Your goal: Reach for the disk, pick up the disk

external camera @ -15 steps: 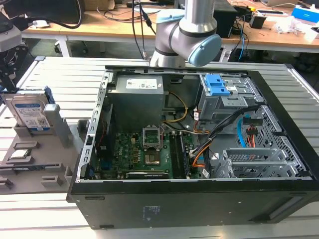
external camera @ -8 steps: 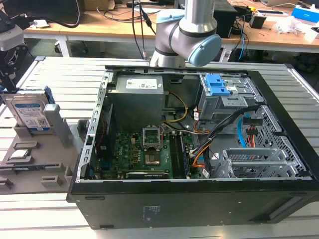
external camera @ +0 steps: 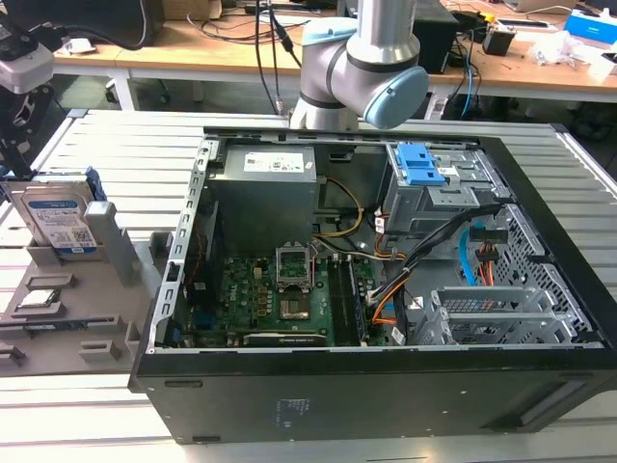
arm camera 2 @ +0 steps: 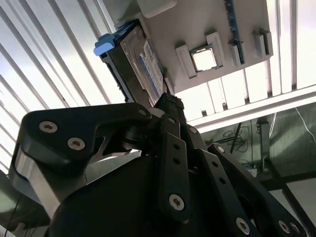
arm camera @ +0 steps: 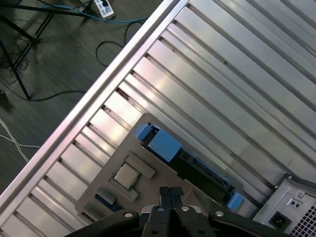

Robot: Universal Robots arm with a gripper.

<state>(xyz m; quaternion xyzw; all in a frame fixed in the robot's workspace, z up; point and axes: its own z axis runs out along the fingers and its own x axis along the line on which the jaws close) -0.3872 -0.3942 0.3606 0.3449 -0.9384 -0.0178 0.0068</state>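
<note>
The black computer case (external camera: 366, 395) lies open on its side at the front of the exterior view, its near wall hiding the lower edge of the board inside. It rests on a slatted metal table (external camera: 116, 145). Behind it rises the grey arm (external camera: 362, 68), cut off by the top of the frame, so only a bent joint with a blue cap is visible. On the exterior view's left stands a grey holder (external camera: 120, 256) with the disk (external camera: 60, 220) upright in a slot, label facing out (its bottom edge is sunk in the slot and hidden). In both wrist views the gripper (arm camera: 171, 191) (arm camera 2: 170, 106) points toward the disk (arm camera: 197, 168) (arm camera 2: 148, 64) without touching it, its two dark fingers pressed together with nothing between them. A small silver chip (external camera: 37, 297) (arm camera 2: 203, 59) (arm camera: 127, 177) sits in the holder beside the disk.
</note>
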